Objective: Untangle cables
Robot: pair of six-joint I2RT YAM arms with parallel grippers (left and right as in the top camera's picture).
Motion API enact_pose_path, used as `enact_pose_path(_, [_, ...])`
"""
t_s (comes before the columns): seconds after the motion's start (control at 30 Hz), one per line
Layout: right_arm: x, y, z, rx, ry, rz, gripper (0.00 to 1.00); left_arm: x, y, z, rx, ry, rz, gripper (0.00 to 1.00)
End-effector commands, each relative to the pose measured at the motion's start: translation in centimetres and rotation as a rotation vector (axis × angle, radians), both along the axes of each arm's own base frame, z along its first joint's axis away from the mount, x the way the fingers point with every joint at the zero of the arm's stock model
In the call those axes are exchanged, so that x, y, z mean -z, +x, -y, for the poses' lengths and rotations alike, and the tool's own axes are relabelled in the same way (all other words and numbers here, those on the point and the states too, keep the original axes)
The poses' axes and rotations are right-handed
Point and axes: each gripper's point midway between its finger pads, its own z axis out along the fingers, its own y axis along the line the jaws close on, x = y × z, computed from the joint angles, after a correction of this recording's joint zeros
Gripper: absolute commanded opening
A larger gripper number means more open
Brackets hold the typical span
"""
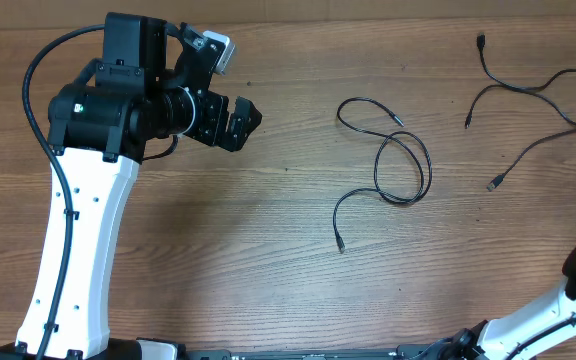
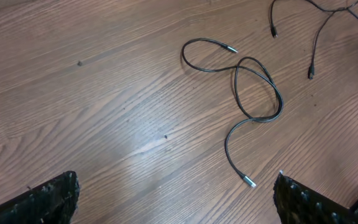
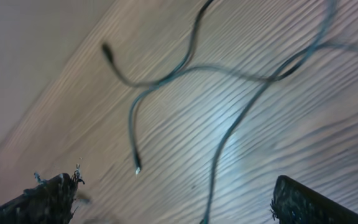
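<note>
Black and thin, the looped cable point(image 1: 377, 170) lay slack near the middle of the wooden table point(image 1: 218, 240), with both of its plugs resting free on the wood. The other cables point(image 1: 513, 88) sprawled across one another toward the far right edge. The left gripper point(image 2: 176, 202) hung well to the loop's left, jaws spread wide and empty. The right gripper point(image 3: 176, 196) hovered above the right-hand cords, equally wide, gripping nothing.

A brown wood-grain laminate table point(image 1: 268, 230) fills every view. A soft white glare point(image 2: 148, 146) lies on the tabletop. Beyond the table's edge, blurred, is a plain grey-beige surface point(image 3: 23, 56).
</note>
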Motion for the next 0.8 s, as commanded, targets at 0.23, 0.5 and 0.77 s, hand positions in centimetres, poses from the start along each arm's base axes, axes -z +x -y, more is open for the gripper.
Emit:
enact_pose_path(0.23, [0.8, 1.6, -11.8, -0.314, 0.045, -0.064, 1.00, -1.1, -0.2, 0.0, -0.001, -0.004, 0.031, 1.00])
enact_pose_path(0.5, [6.0, 0.2, -19.8, -0.477, 0.120, -0.204, 1.00, -1.1, -0.2, 0.0, -0.001, -0.004, 0.031, 1.00])
enact_pose_path(0.77, [10.0, -1.7, -26.0, -0.681, 0.111, -0.276, 1.00, -1.1, -0.2, 0.0, -0.001, -0.004, 0.031, 1.00])
